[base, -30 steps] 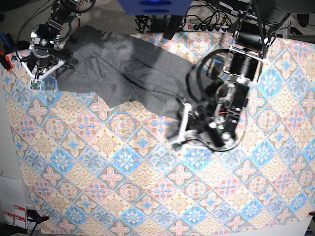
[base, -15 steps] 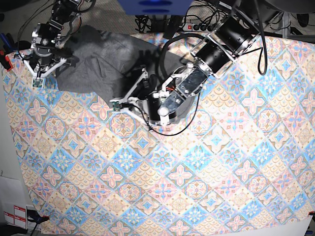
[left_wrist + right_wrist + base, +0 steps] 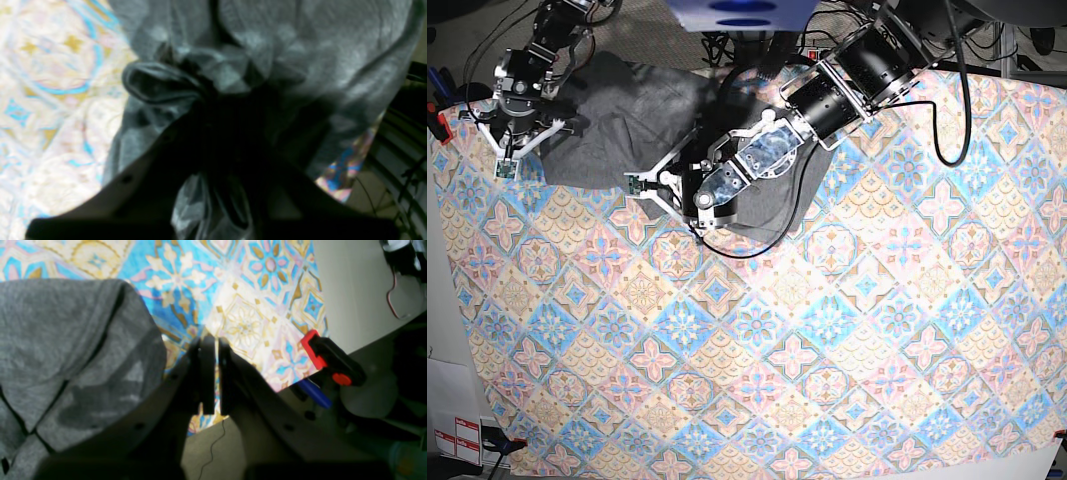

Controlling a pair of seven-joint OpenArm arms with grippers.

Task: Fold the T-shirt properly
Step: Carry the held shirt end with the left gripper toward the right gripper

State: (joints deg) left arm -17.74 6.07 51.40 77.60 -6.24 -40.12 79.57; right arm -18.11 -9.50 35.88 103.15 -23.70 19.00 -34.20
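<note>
What changed: A second ago the left claw (image 3: 659, 186) was out near the middle of the table, at the shirt's far edge. Now it has swung across to the other side, pulling grey cloth with it.
What that means: One side of the T-shirt (image 3: 617, 105) looks folded over onto the rest. I think this is the first fold, and more folds are still to come.
Left claw: It is squeezed nearly tight on a bunch of the T-shirt (image 3: 300, 60). In its own camera the cloth is puckered right at the tips.
Right claw: The right claw (image 3: 211, 373) is closed with nothing in it. The two flat tips are almost touching. It sits just beside the shirt's edge, not on it. It has stayed in the same corner the whole time.
Where the shirt is: It lies bunched up and wrinkly at the top left of the table in the base view, between the two claws, on the tablecloth (image 3: 827, 350).
Shirt look: Dark grey and soft. I cannot see the small white mark.
Count of shirts: One.
Count of claws: Two, one on each arm.
Count of tablecloths: One, with pink, blue and yellow tiles.
Count of clamps: One red and black clamp (image 3: 328, 360) shows clearly at the cloth's corner in the right wrist camera.
</note>
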